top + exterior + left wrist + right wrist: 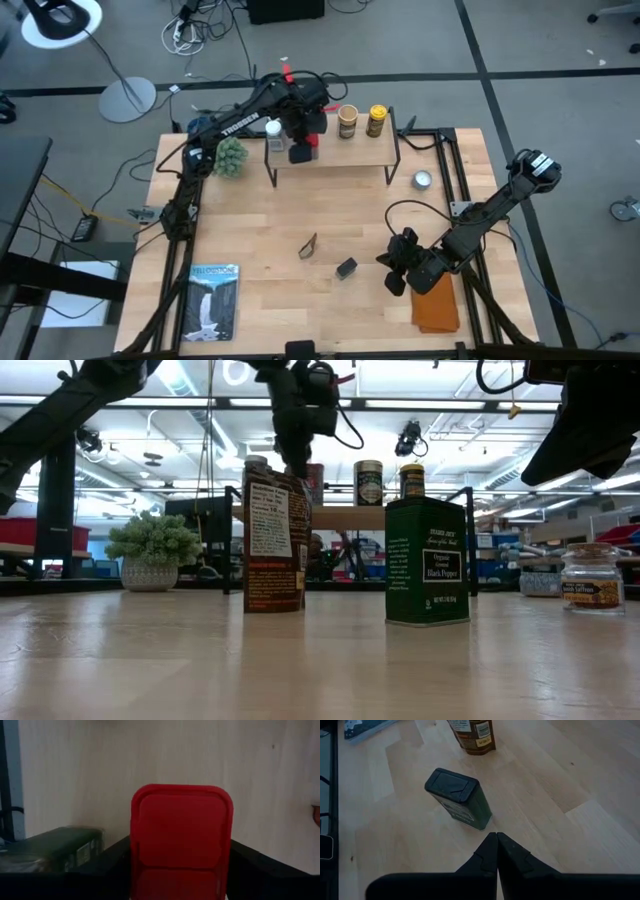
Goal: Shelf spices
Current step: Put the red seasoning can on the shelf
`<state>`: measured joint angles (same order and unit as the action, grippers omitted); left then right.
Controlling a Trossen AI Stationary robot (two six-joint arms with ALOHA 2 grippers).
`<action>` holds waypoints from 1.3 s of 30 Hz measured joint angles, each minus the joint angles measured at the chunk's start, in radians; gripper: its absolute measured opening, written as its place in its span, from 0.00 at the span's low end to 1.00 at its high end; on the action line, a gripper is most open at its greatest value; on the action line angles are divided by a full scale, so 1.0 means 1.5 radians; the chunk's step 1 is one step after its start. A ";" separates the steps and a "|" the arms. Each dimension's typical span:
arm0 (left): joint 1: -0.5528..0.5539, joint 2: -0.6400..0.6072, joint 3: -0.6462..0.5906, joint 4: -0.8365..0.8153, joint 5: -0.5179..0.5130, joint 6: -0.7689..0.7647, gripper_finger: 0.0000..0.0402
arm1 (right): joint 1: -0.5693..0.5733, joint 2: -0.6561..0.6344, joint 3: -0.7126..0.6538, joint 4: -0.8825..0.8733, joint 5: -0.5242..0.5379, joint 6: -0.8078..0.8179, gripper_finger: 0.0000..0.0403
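The shelf (350,152), a low light-wood board on black legs, stands at the table's far side. It bears a white-capped jar (275,133), a red tin, a tan canister (347,121) and a yellow-capped jar (377,120). My left gripper (181,870) reaches down over the shelf's left part, shut on the red tin (181,827). A brown packet (275,540) and a dark green tin (457,800) stand on the tabletop. My right gripper (496,837) is shut just short of the green tin, touching nothing. My left gripper has the red tin between its two fingers, one finger (117,852) against each of two opposite sides (134,845), below the lid. The fingers come from above, pointing steeply down. The tin stands upright on the shelf board; its own top hides the spots of contact.
A fuzzy green plant (230,156) sits left of the shelf. A small silver-lidded jar (422,180) lies right of it. A book (213,300) is at the near left and an orange cloth (436,305) at the near right, under my right arm.
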<state>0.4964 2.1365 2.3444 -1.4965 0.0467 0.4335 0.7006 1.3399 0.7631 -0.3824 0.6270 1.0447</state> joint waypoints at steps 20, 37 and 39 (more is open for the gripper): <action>-0.009 -0.013 0.008 -0.019 -0.043 0.000 0.62 | 0.000 0.000 0.000 0.006 -0.001 0.000 0.01; -0.009 -0.013 0.006 0.002 -0.074 0.000 0.62 | 0.000 0.000 0.000 0.005 -0.001 0.000 0.01; -0.009 -0.013 0.006 0.002 -0.074 0.000 0.62 | 0.000 0.000 0.000 0.005 -0.001 0.000 0.01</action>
<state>0.4824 2.1162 2.3531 -1.4933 -0.0647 0.4335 0.7006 1.3399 0.7631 -0.3744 0.6250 1.0447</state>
